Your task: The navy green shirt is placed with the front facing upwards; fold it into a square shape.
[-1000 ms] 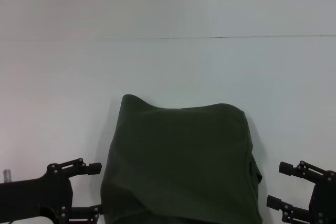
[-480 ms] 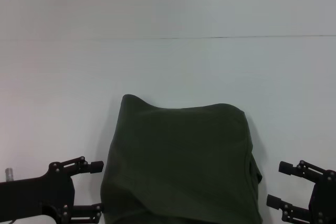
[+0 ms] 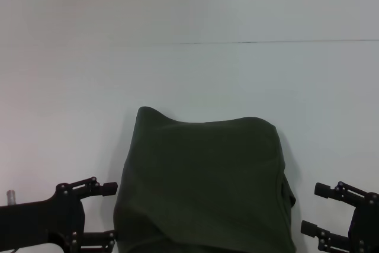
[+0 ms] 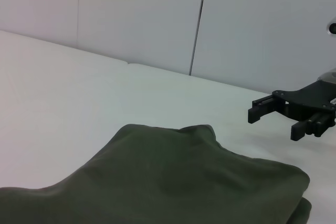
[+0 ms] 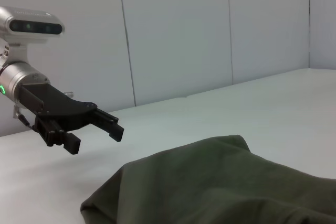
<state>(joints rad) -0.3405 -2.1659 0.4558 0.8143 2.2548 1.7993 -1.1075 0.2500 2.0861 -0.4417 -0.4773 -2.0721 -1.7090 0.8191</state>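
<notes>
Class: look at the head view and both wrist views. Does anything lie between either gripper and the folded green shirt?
Nothing visible does. Only bare white table separates the open left gripper and the open right gripper from the shirt, one on each side of it.

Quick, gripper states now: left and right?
Left gripper: jaws open, empty, beside the navy green shirt on its left.
Right gripper: jaws open, empty, beside the shirt on its right.
</notes>
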